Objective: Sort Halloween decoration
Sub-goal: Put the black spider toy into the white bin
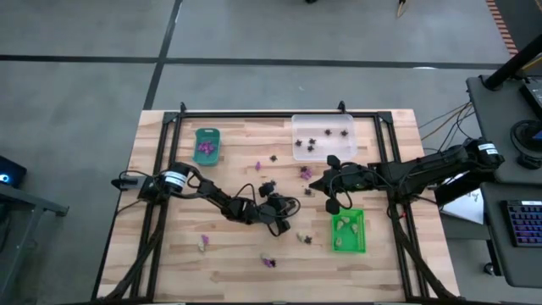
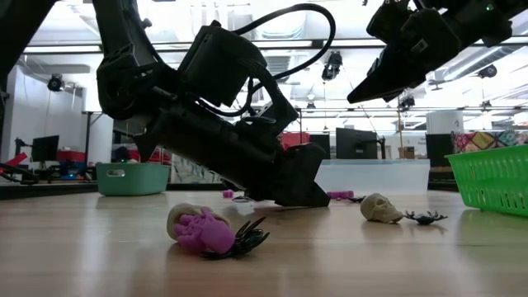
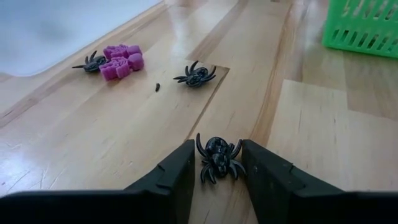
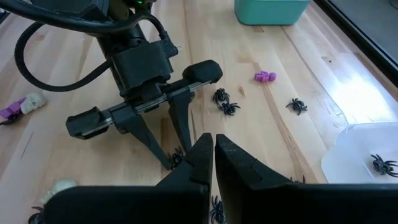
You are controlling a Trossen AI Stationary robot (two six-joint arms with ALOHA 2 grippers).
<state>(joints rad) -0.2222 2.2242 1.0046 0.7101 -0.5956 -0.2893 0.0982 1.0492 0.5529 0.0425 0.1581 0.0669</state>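
Your left gripper (image 3: 219, 163) has its fingers narrowed around a black spider (image 3: 218, 158) mid-bench, right gripper (image 4: 214, 158) pinched empty above; thin legs could slip free as you lift.

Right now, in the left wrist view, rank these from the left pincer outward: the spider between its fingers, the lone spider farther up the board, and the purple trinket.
1. Black spider between the fingers of the left pincer, on the wood.
2. Lone black spider, farther ahead on the board.
3. Purple trinket, farthest, beside another spider near the clear tray's edge.
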